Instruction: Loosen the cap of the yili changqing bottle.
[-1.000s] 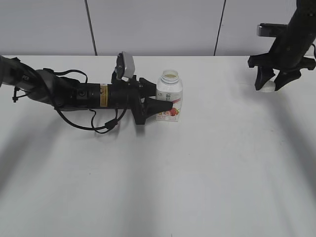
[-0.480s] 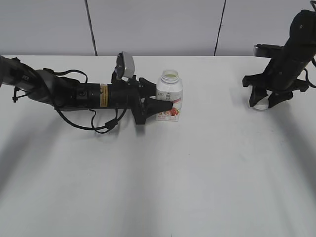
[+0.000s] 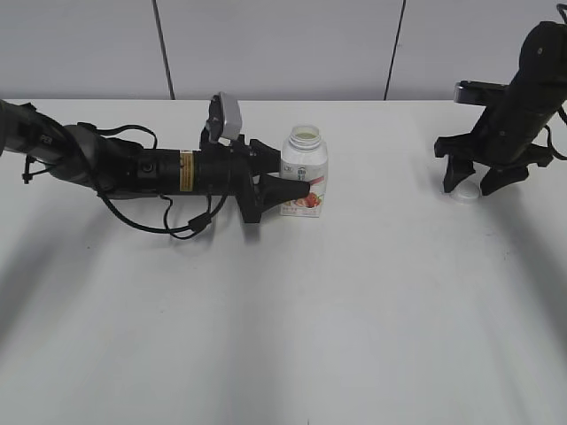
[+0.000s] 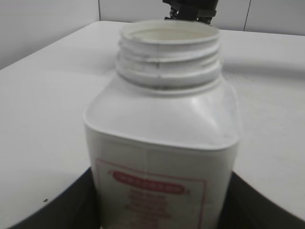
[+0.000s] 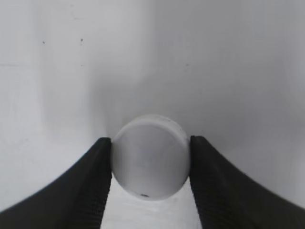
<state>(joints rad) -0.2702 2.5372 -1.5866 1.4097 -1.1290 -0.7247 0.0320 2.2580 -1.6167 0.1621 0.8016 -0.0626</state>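
Small round white plastic screw cap (image 3: 465, 192) now resting on the white desk (image 3: 354, 310) at far right, lowered from mid-air, right claw (image 3: 470, 181) astride it, pads beside its rim, grip unclear, uncapped white squarish strawberry-label bottle (image 3: 304, 173) unmoved mid-desk, clasped by left claw (image 3: 285, 177).

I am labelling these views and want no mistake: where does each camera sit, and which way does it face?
Exterior: in front of the table, slanting down; both arms show.
Left wrist: low, level, facing the open bottle; left pincer fingers flank it.
Right wrist: facing down at the cap between right pincer fingers.
Shared: exterior shows the bottle and cap too.
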